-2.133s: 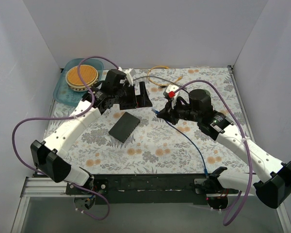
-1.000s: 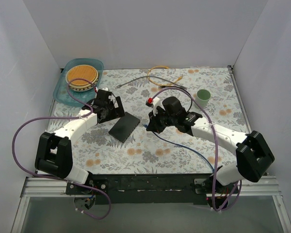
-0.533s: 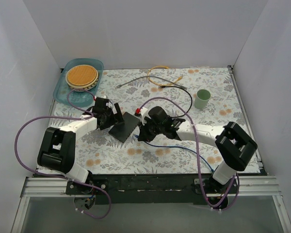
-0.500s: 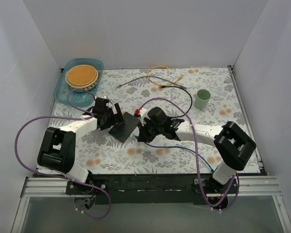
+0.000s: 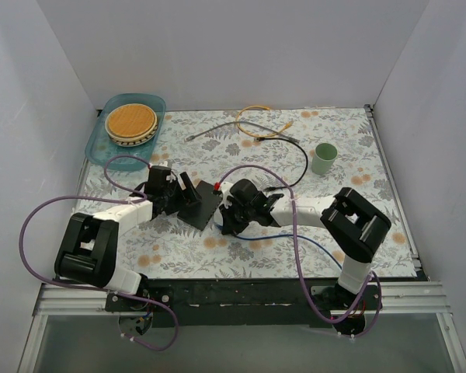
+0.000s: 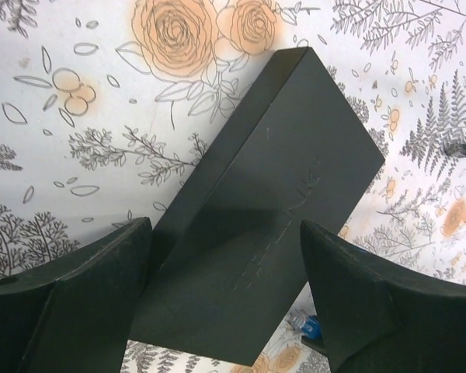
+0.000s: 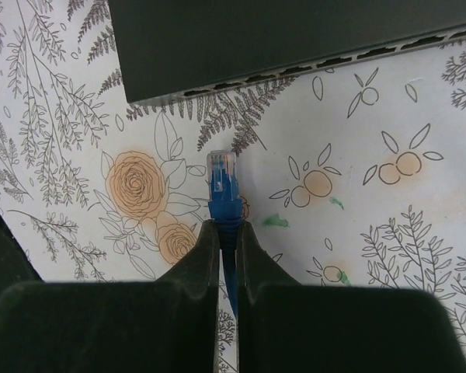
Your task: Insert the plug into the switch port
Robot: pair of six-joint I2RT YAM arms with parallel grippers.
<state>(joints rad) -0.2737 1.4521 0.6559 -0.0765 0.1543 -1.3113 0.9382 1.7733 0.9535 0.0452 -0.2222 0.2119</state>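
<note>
The switch [image 5: 203, 203] is a flat black box lying at an angle on the flowered cloth. My left gripper [image 5: 183, 192] is open, with one jaw at each long side of the switch [image 6: 272, 194]. My right gripper [image 5: 227, 217] is shut on the blue cable just behind the plug [image 7: 223, 185]. The plug's clear tip points at the socket edge of the switch [image 7: 279, 47] and stands a short gap away from it, outside the sockets. The plug also shows in the left wrist view [image 6: 311, 327], to the right of the switch's near corner.
A teal tray [image 5: 102, 148] with a round wooden lid is at the back left. A green cup [image 5: 324, 158] stands to the right. Yellow [image 5: 255, 123], grey [image 5: 211, 132] and black [image 5: 299, 159] cables lie at the back. The blue cable [image 5: 295, 237] trails towards the right arm's base.
Both arms have closed in on the switch. My right gripper carried the plug left, down to the socket edge. My left gripper came down to straddle the switch.
</note>
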